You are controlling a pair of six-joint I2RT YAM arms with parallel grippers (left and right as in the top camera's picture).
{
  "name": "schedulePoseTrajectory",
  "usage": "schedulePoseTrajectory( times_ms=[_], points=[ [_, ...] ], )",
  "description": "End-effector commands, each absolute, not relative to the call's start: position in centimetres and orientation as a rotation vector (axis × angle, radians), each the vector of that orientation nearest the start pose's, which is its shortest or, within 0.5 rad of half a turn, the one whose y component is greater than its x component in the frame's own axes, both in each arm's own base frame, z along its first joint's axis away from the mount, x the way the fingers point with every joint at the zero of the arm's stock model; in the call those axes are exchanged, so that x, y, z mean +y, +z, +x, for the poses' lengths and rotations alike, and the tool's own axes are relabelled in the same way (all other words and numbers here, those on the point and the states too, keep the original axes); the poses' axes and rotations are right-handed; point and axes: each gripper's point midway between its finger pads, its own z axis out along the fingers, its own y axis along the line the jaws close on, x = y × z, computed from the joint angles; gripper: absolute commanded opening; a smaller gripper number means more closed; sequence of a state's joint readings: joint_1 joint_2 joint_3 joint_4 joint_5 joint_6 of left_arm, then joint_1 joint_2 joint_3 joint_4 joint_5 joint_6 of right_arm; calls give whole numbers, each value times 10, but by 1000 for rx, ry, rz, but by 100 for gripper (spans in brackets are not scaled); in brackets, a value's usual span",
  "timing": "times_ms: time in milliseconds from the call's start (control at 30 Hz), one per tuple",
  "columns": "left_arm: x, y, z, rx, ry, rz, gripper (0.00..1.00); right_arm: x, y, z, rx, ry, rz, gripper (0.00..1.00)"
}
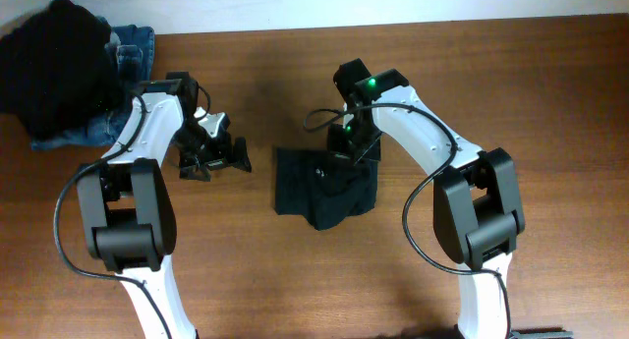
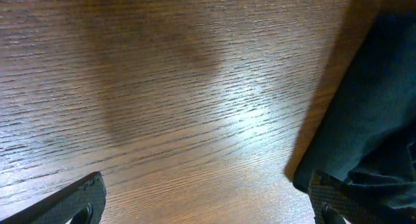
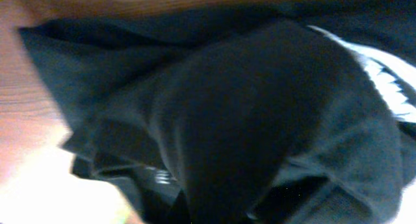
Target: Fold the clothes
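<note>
The clothes are one very dark T-shirt, lying as a rough folded square at the table's middle. My right gripper is down at the shirt's far edge. In the right wrist view dark cloth fills the frame and bunches up toward the jaws, hiding the fingers; the gripper is shut on the cloth. My left gripper hovers low over bare wood to the left of the shirt. Its fingers stand wide apart with nothing between them, and the shirt's edge lies just beyond the right one.
A heap of black cloth lies on blue denim jeans at the table's back left corner. Bare brown wood surrounds the shirt on all sides.
</note>
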State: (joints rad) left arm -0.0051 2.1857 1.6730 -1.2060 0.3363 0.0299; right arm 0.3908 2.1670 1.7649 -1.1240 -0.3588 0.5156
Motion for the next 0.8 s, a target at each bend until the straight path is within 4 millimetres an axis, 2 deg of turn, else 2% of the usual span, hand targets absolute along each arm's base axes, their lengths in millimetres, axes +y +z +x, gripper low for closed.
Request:
schedulePoseTrajectory(
  times_ms=[0,233,400,467,767],
  points=[
    [-56,33,381,3221,-544,0,99,240,75,372,3166,764,154,4],
    [-56,33,382,3220,-544,0,99,255,91,382,3106,895,151,4],
    [-56,33,382,3220,-544,0,99,277,119,394,3009,1097,93,4],
    [-56,33,382,3220,-544,0,99,284,125,399,2979,1163,124,4],
    [-56,33,382,3220,-544,0,99,302,136,412,2906,1241,189,4]
  ],
)
